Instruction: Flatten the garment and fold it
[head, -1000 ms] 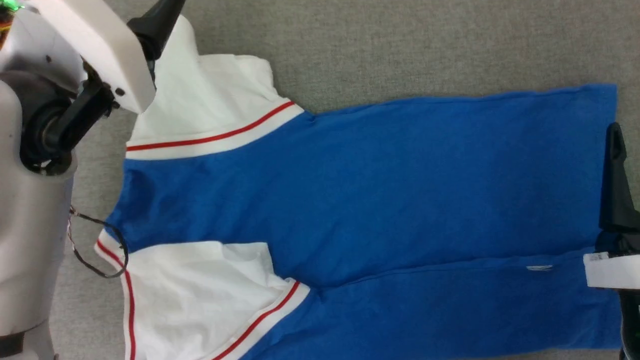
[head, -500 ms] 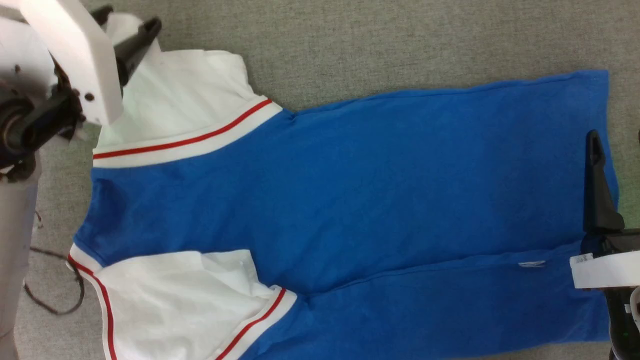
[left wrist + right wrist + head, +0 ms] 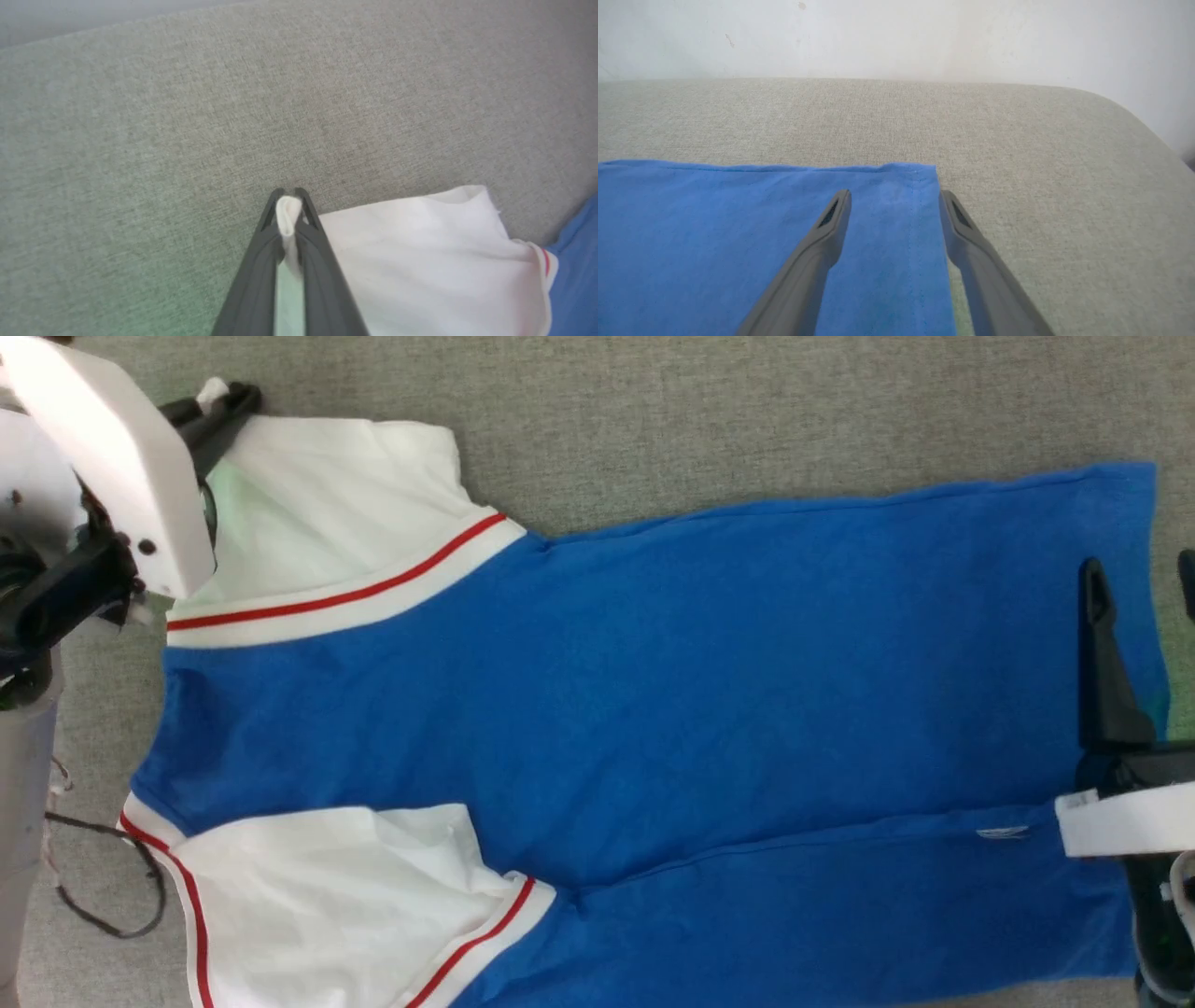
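Note:
The garment, a royal-blue T-shirt with white sleeves and red stripe trim, lies spread sideways on the grey surface, collar end to the left. My left gripper is shut on the outer tip of the far white sleeve. In the left wrist view, a fold of white sleeve cloth is pinched between the closed tips of the left gripper. My right gripper stands open at the hem on the right. In the right wrist view, that gripper straddles the far corner of the blue hem, one finger over the cloth and one beside it.
The grey fabric surface extends beyond the shirt at the back. A loop of black cable hangs by my body at the lower left. A white wall stands behind the surface, whose rounded corner lies right of the hem.
My left gripper has shut on the tip of the far sleeve, which now lies drawn out flatter. The head camera has shifted. The right gripper stays open at the hem.

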Robot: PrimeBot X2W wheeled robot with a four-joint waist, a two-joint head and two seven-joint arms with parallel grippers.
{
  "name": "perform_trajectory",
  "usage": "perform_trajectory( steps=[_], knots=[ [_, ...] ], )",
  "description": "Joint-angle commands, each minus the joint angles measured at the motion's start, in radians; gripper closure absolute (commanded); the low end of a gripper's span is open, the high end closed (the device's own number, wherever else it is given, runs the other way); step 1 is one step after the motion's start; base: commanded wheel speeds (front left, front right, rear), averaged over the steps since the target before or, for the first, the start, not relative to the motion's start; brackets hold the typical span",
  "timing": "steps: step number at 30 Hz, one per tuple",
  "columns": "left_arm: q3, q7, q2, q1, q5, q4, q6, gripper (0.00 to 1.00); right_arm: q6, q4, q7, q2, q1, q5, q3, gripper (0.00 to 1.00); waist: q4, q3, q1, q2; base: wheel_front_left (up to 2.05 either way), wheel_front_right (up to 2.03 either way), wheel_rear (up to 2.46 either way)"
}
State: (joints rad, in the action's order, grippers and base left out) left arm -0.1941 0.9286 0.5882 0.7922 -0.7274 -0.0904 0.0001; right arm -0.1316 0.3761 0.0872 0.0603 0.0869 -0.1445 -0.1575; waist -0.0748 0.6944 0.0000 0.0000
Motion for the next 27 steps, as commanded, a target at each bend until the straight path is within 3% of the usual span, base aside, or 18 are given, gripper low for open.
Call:
perform_trajectory(
  steps=[1,8,17,27],
  knots=[
    [0.01,-0.027,-0.01,-0.023,-0.009,0.008,-0.012,1.0,0.001,0.007,0.002,0.014,0.029,0.001,0.002,0.0,-0.002,-0.002,0.0,0.0,0.0,0.0,0.0],
    [0.037,-0.13,-0.044,-0.043,-0.04,0.024,-0.048,1.0,0.001,0.039,0.103,0.076,0.119,-0.045,-0.029,0.0,0.006,-0.043,0.0,0.0,0.0,0.0,0.0],
    [0.026,-0.179,-0.064,-0.055,-0.047,0.038,-0.07,1.0,0.001,0.012,0.508,0.156,0.174,-0.125,-0.091,0.0,0.038,-0.065,0.0,0.0,0.0,0.0,0.0],
    [0.007,-0.217,-0.081,-0.025,-0.039,0.053,-0.083,1.0,0.001,-0.076,0.586,0.189,0.251,-0.143,-0.083,0.0,0.071,-0.019,0.0,0.0,0.0,0.0,0.0]
  ],
)
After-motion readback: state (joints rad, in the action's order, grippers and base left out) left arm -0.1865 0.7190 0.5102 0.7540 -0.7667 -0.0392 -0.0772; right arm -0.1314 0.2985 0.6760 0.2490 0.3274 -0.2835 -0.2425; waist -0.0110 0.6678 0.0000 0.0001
